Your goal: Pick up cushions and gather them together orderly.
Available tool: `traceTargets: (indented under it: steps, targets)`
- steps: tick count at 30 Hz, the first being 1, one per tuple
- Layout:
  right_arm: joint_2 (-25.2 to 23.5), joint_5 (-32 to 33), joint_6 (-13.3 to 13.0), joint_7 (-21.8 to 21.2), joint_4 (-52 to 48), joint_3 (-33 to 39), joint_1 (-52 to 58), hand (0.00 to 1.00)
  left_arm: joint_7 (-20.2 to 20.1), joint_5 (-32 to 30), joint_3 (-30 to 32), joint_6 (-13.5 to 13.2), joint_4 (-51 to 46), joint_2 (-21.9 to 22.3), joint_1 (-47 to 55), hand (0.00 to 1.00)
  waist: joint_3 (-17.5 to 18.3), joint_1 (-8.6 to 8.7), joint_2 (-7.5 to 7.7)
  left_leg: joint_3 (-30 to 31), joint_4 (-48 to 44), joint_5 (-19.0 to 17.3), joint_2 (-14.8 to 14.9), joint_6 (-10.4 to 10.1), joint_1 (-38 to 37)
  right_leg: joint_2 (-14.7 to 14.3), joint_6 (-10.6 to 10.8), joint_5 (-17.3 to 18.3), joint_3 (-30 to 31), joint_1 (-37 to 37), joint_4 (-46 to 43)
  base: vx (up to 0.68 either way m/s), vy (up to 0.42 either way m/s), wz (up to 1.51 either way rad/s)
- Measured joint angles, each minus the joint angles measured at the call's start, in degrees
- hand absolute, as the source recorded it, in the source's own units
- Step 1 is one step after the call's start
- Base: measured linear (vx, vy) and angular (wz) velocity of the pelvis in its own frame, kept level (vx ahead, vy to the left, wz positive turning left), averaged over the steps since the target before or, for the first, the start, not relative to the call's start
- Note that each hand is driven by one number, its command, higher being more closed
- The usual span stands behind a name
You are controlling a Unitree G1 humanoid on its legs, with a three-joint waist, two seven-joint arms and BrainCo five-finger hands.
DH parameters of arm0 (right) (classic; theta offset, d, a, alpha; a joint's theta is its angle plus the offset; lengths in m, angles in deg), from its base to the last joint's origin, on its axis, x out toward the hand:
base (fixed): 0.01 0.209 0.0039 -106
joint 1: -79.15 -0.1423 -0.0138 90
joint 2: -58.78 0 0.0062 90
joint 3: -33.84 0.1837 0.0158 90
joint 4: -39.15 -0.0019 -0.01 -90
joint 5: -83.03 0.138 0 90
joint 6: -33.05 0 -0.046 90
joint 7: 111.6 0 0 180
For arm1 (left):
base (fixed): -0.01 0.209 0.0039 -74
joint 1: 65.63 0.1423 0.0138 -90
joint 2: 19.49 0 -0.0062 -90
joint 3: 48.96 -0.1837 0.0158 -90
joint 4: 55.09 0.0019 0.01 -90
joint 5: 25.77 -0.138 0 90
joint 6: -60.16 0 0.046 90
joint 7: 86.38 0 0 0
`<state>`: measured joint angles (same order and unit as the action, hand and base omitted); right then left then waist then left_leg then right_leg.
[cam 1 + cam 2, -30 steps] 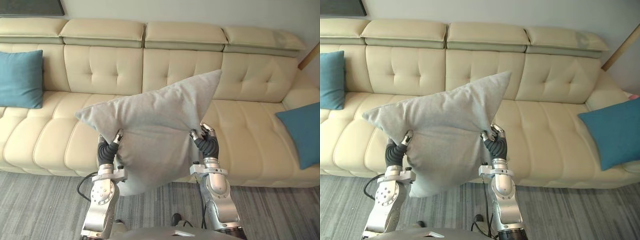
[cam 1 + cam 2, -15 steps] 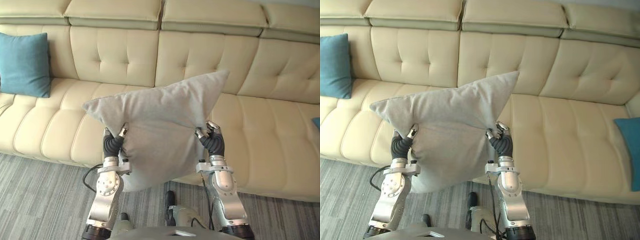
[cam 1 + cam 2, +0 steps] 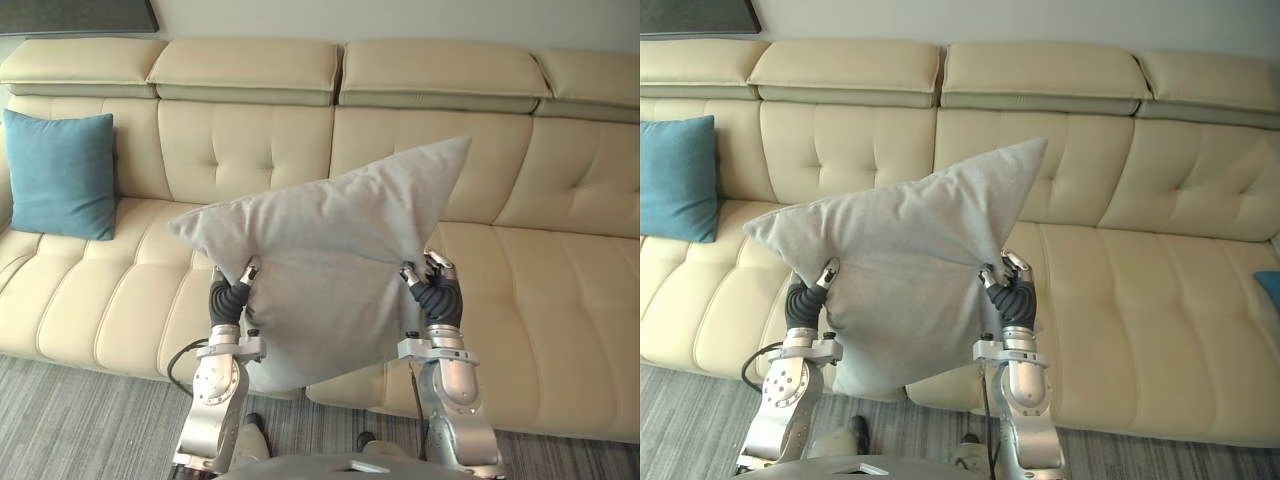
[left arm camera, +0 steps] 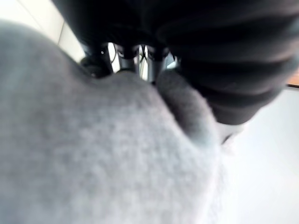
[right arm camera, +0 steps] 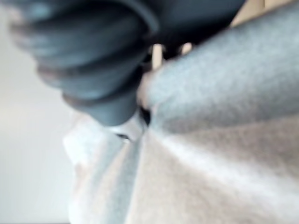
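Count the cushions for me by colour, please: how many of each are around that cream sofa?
1 grey square fabric cushion, held between the left hand and the right hand
2 teal square fabric cushions: one at the left end of the cream leather sofa, one peeking in at the right edge
Total: 3 cushions

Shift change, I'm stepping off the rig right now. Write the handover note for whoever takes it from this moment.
Left hand: shut on the grey cushion, at its left side.
Right hand: shut on its right side.
Grey cushion: held up, tilted, in front of the cream sofa.
Teal cushion: leaning on the backrest at the sofa's left end. Second teal cushion: its edge shows at the right end.
Done: grey cushion picked up.
Left: set it beside one teal cushion, then bring the other over.
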<state>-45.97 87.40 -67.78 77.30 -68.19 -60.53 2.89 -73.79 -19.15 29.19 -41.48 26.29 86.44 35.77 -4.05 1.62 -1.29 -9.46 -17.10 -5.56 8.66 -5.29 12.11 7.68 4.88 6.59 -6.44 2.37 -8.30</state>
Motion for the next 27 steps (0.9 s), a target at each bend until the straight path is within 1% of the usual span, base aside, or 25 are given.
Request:
traceTargets:
  steps: [2,4,5,6,8,9,13,14,15,16,17,18,19,21,22,23,24,25,27]
  targets:
    - [-0.25,-0.28,0.00,-0.05,0.03,0.01,-0.29,1.00,0.01,0.03,0.08,0.00,-0.26,-0.69,0.15,1.00,0.26,-0.15,0.54,-1.34,1.06,-0.12,-1.02,0.47,-1.40,0.84,-0.08,-0.47,1.66,-0.21,0.99,0.02,0.122,-0.30]
    - [-0.33,-0.30,0.00,-0.10,0.12,0.00,-0.60,1.00,-0.09,0.03,0.07,-0.01,-0.69,-1.02,0.11,1.00,0.56,0.12,0.90,-2.69,2.37,0.13,-1.52,0.78,-2.34,1.01,0.43,-1.17,3.18,-0.18,1.97,-0.01,0.041,-0.38]
    - [-0.53,-0.33,0.00,-0.09,0.34,0.12,-1.02,1.00,-0.26,0.02,-0.06,-0.01,-0.93,-0.97,0.10,1.00,0.57,0.83,0.92,-3.42,2.45,0.13,-1.36,0.78,-2.54,0.88,0.93,-1.75,4.22,-0.13,2.91,-0.01,0.001,-0.35]
    - [-0.34,-0.38,0.00,-0.03,0.47,0.26,-1.14,1.00,-0.32,0.02,-0.17,0.03,-0.92,-0.95,0.11,1.00,0.59,1.38,0.89,-3.64,2.81,0.13,-1.29,0.78,-2.88,0.71,0.98,-2.29,4.74,-0.17,3.46,-0.02,-0.011,-0.50]
    - [-0.26,-1.19,0.00,0.07,0.60,0.37,-1.14,1.00,-0.36,0.03,-0.23,0.09,-0.92,-0.93,0.02,1.00,0.61,1.96,0.94,-4.92,4.17,0.22,-1.08,0.68,-4.15,0.34,0.62,-3.43,6.35,-0.12,4.42,-0.01,-0.003,-0.51]
    - [-0.26,-2.53,0.00,0.44,1.04,0.50,-1.28,1.00,-0.35,0.04,-0.29,0.30,-0.92,-0.93,-0.18,1.00,0.68,2.23,0.94,-5.60,5.11,0.25,-1.05,0.65,-5.01,0.10,0.23,-4.57,7.73,-0.18,5.25,-0.01,0.008,-0.56]
    - [-0.75,-3.56,0.04,2.80,5.45,0.41,-5.43,1.00,0.72,0.02,-0.22,0.43,-0.82,-1.17,-3.28,1.00,0.68,2.44,1.38,-9.30,8.17,1.50,-1.25,1.15,-5.66,-0.02,-0.55,-7.34,11.00,2.61,6.15,-0.06,0.025,-0.51]
    - [-1.01,-3.87,0.05,3.60,5.51,0.32,-7.44,1.00,1.64,0.05,-0.07,0.43,-0.74,-1.48,-5.77,1.00,-0.14,2.16,1.28,-10.19,8.00,1.87,-1.00,1.44,-4.52,-0.23,-0.63,-8.81,12.06,4.28,6.12,-0.08,0.023,-0.39]
    - [-1.02,-3.99,0.05,4.43,5.51,0.11,-9.03,1.00,2.48,0.03,0.05,0.40,-0.74,-1.80,-7.55,1.00,0.04,1.93,1.09,-10.84,7.44,2.16,-0.63,1.68,-2.54,-0.46,-0.49,-10.28,12.50,6.52,6.06,-0.22,0.047,-0.56]
    - [-1.13,-4.41,0.05,6.63,5.46,-0.32,-13.07,1.00,4.99,0.01,0.28,0.22,-1.21,-2.59,-11.44,1.00,0.26,1.52,0.67,-11.90,5.29,1.98,0.75,2.15,2.83,-1.49,-0.92,-13.67,12.70,11.85,6.06,-0.22,0.041,-0.47]
    - [-1.29,-4.47,0.05,7.50,5.44,-0.58,-14.82,1.00,6.09,-0.02,0.44,0.12,-1.43,-2.99,-13.00,1.00,0.11,1.50,0.84,-12.15,4.63,1.75,1.04,2.49,4.87,-1.56,-1.09,-14.11,12.62,13.56,6.06,-0.27,0.042,-0.39]
    - [-1.38,-4.55,0.05,9.09,5.39,-1.09,-17.25,1.00,7.57,-0.03,0.55,0.06,-1.41,-3.60,-15.12,1.00,-0.10,1.48,1.19,-12.45,3.16,1.13,1.11,2.79,7.14,-1.14,-1.06,-14.14,12.25,15.44,6.02,-0.17,0.019,-0.16]
    - [-1.47,-4.62,0.05,10.63,5.35,-1.41,-19.76,1.00,9.50,-0.05,0.54,0.05,-1.43,-3.80,-16.86,1.00,-0.30,1.07,0.86,-12.54,1.00,0.97,1.45,3.11,9.43,-1.01,-0.86,-14.27,12.10,17.03,5.62,-0.19,0.024,-0.13]
    - [-1.51,-4.66,0.05,12.41,5.21,-1.65,-22.94,1.00,11.50,-0.11,0.58,0.00,-1.46,-3.82,-19.41,1.00,-0.74,0.12,0.17,-12.39,-1.31,0.51,2.09,3.35,11.99,-1.15,-0.82,-14.25,11.89,19.10,4.67,-0.14,0.017,-0.04]
    - [-1.54,-4.66,0.05,13.95,5.12,-1.76,-25.90,1.00,13.25,-0.18,0.67,-0.13,-1.52,-4.07,-22.17,1.00,-0.93,-0.72,-0.15,-12.08,-2.35,0.51,2.25,3.31,14.43,-1.14,-0.63,-14.10,11.64,21.19,4.02,-0.18,-0.007,0.13]
    - [-1.54,-4.67,0.05,15.17,5.13,-1.76,-28.81,1.00,14.36,-0.26,1.08,-0.17,-1.51,-4.51,-24.90,1.00,-1.05,-1.12,-0.33,-11.58,-2.92,0.69,2.22,3.22,16.95,-0.93,-0.18,-13.65,10.82,23.22,3.38,-0.19,-0.018,0.22]
    - [-1.58,-4.67,0.05,16.05,5.15,-1.74,-30.99,1.00,15.22,-0.62,1.49,-0.17,-1.42,-4.95,-27.00,1.00,-1.18,-1.28,-0.42,-11.02,-3.19,1.01,2.14,3.40,18.59,-0.78,0.01,-13.09,10.13,24.56,3.00,-0.21,-0.037,0.36]
    - [-1.60,-4.68,0.05,17.60,5.39,-1.64,-35.14,1.00,16.37,-1.26,2.51,-0.18,-0.74,-5.95,-31.18,1.00,-1.73,-1.57,-0.76,-10.19,-3.33,1.83,2.10,3.43,21.33,-0.62,0.38,-12.57,9.14,26.87,2.29,-0.20,-0.050,0.39]
    - [-1.88,-4.69,0.05,19.66,8.10,-0.55,-43.17,1.00,17.80,-1.31,4.54,-0.23,3.24,-7.32,-39.52,1.00,-2.51,-2.16,-1.38,-8.99,-2.27,4.41,2.02,3.02,24.94,-0.73,0.41,-12.55,7.91,30.74,0.76,-0.21,-0.062,0.35]
